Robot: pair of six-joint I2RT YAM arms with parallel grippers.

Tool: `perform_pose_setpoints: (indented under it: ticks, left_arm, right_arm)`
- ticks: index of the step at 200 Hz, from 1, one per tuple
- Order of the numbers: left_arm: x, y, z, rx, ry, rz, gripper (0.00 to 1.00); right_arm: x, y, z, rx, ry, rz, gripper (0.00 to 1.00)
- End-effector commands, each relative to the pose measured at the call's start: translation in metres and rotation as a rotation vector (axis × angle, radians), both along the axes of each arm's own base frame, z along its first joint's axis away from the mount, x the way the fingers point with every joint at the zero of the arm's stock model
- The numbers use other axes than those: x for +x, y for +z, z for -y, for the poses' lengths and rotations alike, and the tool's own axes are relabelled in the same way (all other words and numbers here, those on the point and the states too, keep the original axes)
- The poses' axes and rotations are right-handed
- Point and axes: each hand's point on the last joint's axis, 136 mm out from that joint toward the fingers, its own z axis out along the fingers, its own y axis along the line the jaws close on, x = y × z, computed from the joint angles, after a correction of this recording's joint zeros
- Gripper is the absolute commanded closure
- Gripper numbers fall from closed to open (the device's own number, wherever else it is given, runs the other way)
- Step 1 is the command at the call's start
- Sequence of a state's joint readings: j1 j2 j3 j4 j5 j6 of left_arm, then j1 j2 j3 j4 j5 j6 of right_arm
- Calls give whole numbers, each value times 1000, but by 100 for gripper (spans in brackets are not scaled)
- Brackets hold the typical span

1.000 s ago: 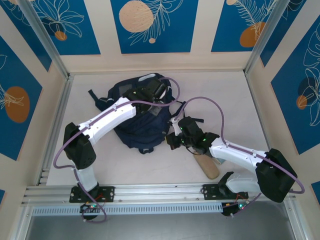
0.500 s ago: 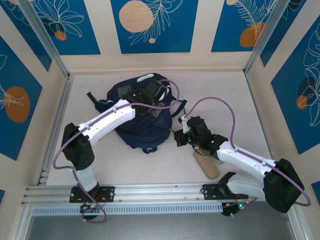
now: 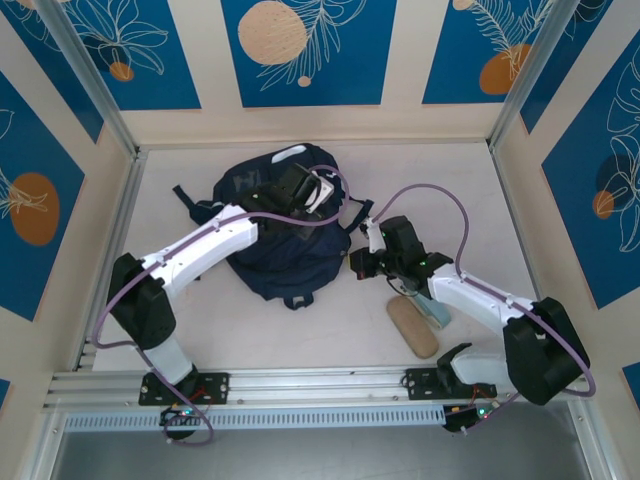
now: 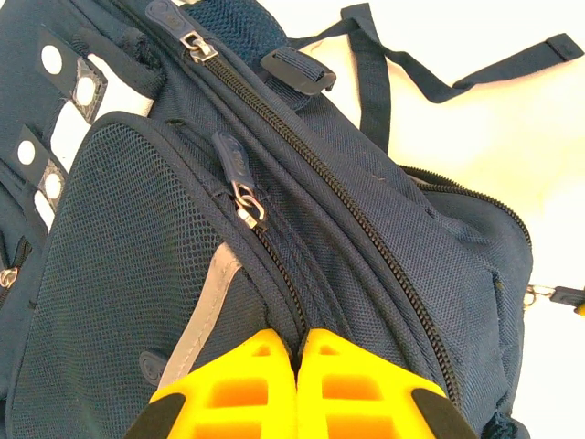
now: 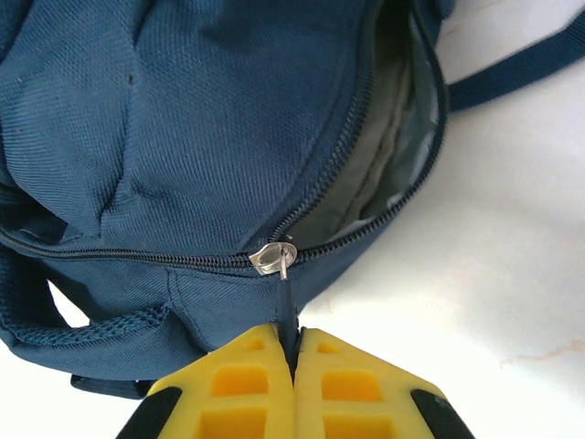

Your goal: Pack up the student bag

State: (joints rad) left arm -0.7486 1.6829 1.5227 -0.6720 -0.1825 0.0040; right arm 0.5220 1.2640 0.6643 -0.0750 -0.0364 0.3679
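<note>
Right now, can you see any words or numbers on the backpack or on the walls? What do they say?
No words, brands or numbers can be read anywhere.
Backpack: no label that can be read.
Patch on its front: only round white dots, no letters.
Zipper pull: any stamp on it is too small to read.
Wall panels: leaf and circle drawings, no writing.

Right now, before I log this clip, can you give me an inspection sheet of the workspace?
Surface: pale table.
Job's things: student bag lying mid-table, main compartment part unzipped, pale lining showing.
Clutter: tan oblong object and pale blue item beside right arm.
Grippers: left gripper shut on bag fabric; right gripper shut on zipper pull.
Cables: purple cables loop above both arms.
Surroundings: blue leaf-print wall panels, metal frame.
</note>
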Motion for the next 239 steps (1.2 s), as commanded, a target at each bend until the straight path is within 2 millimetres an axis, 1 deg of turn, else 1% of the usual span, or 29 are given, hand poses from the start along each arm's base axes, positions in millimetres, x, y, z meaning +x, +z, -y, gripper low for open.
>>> perform_pose_setpoints:
  ticks: [1,26,34,50,63,70,83,102,127,135,159,173,193,210,239]
  left_arm:
    - [-16,-3,-22,67,-17,-49,100]
    - [-8,-2,-29,81,49,-34,100]
    - [-8,0,-31,76,73,-37,90]
    - [-7,7,-36,54,124,-32,64]
    - [-12,11,-39,27,140,-29,48]
    - [-16,12,-40,11,138,-31,43]
    - [-27,11,-39,-25,111,-50,40]
    - [-50,2,-28,-101,6,-105,39]
    - [-84,-14,-14,-184,-140,-194,39]
    - [-91,-18,-11,-195,-164,-214,39]
    - [-105,-30,-3,-202,-215,-249,41]
    - [-108,-37,1,-193,-229,-259,41]
    - [-105,-48,5,-169,-219,-275,44]
    - [-99,-58,6,-135,-193,-274,51]
    - [-88,-65,3,-94,-152,-253,61]
  right_arm:
    - [21,29,-4,28,32,131,100]
    - [9,41,-13,76,110,154,100]
    - [3,42,-15,94,130,148,100]
    - [-6,43,-18,122,150,128,100]
    - [-10,41,-20,131,151,108,100]
    - [-11,41,-21,137,148,104,100]
    - [-14,43,-24,156,158,98,100]
    - [-19,50,-31,180,183,103,100]
    - [-25,60,-37,204,217,121,100]
    - [-26,64,-37,208,222,128,100]
    - [-28,70,-38,216,230,134,100]
    - [-29,73,-39,220,230,135,100]
    - [-29,75,-40,222,230,137,100]
    - [-28,77,-40,223,230,140,100]
    - [-26,75,-37,208,213,140,100]
